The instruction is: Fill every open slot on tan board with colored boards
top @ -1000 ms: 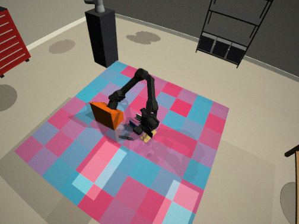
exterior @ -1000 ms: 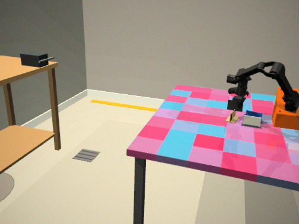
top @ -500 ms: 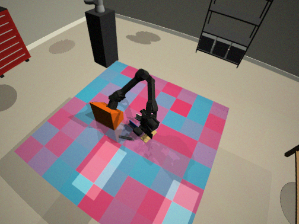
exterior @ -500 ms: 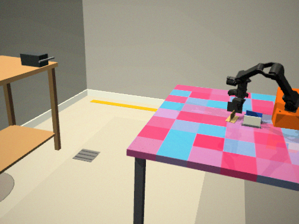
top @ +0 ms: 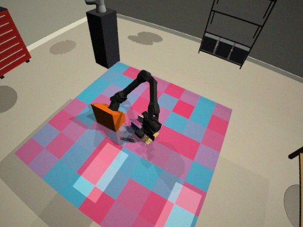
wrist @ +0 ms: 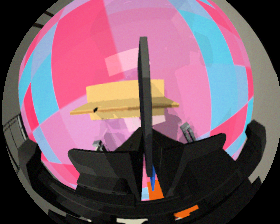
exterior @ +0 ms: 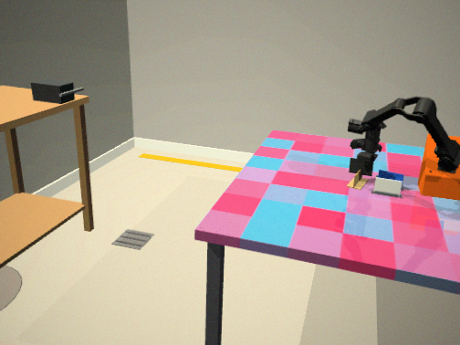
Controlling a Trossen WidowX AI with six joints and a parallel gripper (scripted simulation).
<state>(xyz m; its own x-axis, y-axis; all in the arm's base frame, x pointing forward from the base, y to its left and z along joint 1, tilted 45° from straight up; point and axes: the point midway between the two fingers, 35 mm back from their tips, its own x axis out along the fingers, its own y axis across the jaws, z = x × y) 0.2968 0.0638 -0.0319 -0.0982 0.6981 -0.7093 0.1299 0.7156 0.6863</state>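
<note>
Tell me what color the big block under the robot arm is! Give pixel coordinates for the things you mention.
The block (top: 105,118) (exterior: 440,183) is orange, clearest in the top view.

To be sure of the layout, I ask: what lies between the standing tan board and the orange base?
In the exterior view, a blue board and a white board. The top view also shows a low dark piece.

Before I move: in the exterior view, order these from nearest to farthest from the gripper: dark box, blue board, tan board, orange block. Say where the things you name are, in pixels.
1. Tan board (top: 147,140) (exterior: 357,181) (wrist: 122,107), just below.
2. Blue board (top: 134,127) (exterior: 389,175) (wrist: 153,179), to picture right.
3. Orange block (top: 105,118) (exterior: 440,183) (wrist: 156,190), picture's right edge.
4. Dark box (exterior: 47,92), far left, on the wooden table (exterior: 27,109).
</note>
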